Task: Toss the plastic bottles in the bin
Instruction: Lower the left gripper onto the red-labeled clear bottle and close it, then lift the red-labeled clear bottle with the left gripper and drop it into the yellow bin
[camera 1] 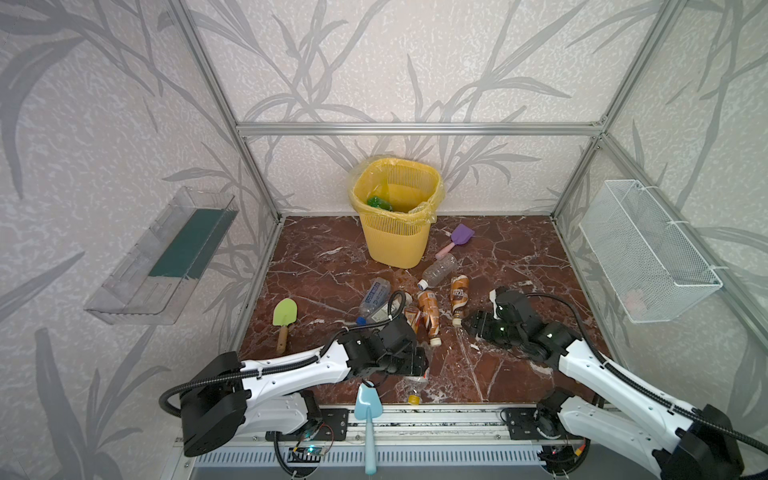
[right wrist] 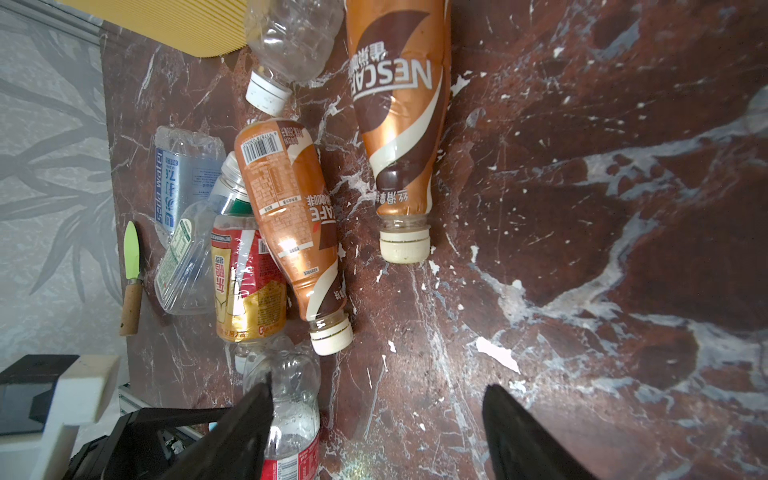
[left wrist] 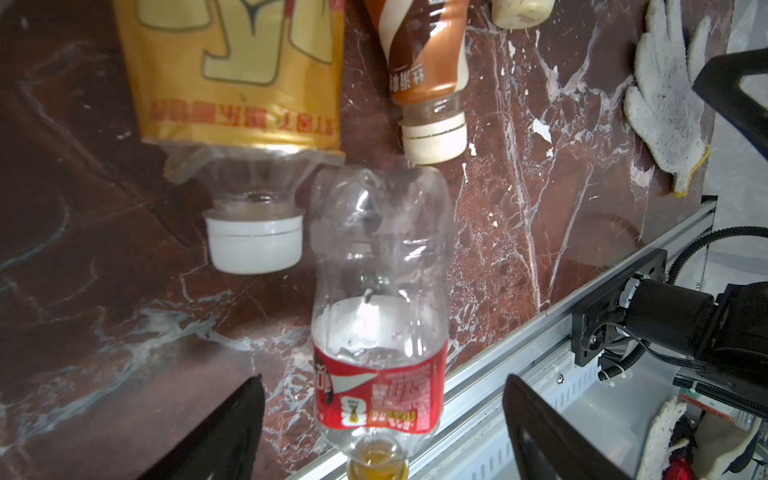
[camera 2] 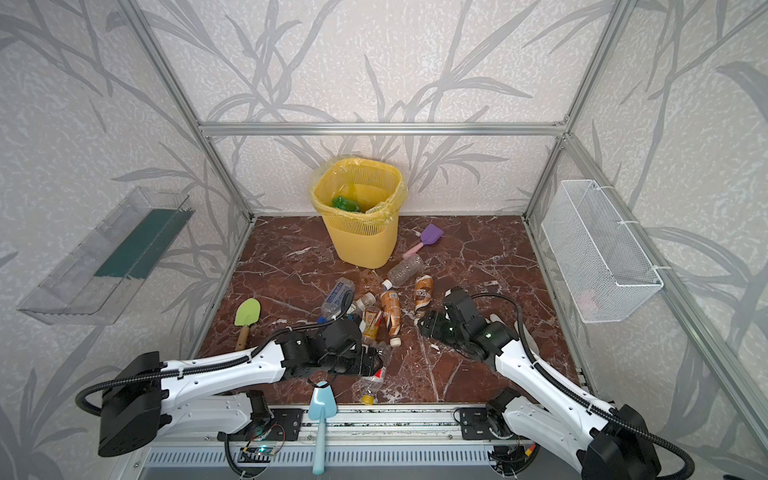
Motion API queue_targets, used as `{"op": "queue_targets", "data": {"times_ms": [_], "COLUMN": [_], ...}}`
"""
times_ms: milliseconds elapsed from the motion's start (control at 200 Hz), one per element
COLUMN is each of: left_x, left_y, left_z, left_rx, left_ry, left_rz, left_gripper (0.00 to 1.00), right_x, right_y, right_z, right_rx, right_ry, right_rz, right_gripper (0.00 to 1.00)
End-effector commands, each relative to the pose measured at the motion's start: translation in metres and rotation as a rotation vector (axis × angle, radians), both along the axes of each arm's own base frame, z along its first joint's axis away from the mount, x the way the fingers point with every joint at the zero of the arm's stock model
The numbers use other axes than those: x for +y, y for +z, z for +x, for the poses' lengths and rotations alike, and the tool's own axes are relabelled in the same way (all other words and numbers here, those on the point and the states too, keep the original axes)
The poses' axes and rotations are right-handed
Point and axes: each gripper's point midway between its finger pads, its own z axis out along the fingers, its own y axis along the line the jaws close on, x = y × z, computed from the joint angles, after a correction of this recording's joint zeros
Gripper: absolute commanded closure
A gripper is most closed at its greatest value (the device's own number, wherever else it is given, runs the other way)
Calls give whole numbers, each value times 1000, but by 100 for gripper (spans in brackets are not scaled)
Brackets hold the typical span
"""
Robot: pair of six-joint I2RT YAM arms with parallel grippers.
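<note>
The yellow lattice bin stands at the back of the floor with a green bottle inside. Several plastic bottles lie in a heap mid-floor: a clear white-capped one, two brown-orange ones and a blue-labelled one. My left gripper is open, low by the front edge. A clear red-labelled bottle lies between its fingers with a gap on each side. My right gripper is open over bare floor, just short of the nearer brown-orange bottle's cap.
Toy shovels lie about: green at left, purple beside the bin, blue over the front rail. A clear tray hangs on the left wall, a white wire basket on the right. A white glove lies under the right arm.
</note>
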Motion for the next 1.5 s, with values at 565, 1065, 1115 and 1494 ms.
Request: {"op": "queue_targets", "data": {"times_ms": [565, 1065, 1115, 1494], "left_x": [-18, -15, -15, 2], "left_y": [-23, -30, -29, -6], "left_z": [0, -3, -4, -6], "left_rx": [38, 49, 48, 6], "left_ry": [-52, -78, -83, -59], "left_rz": [98, 132, 132, 102], "left_gripper": [20, 30, 33, 40], "right_x": [-5, -4, -4, -2], "right_y": [-4, -12, -13, -16], "right_z": [-3, -1, -2, 0], "right_rx": [11, 21, 21, 28], "right_ry": [-5, -3, -4, -6], "right_rz": [-18, -15, -14, -4], "right_gripper": [22, 24, 24, 25]}}
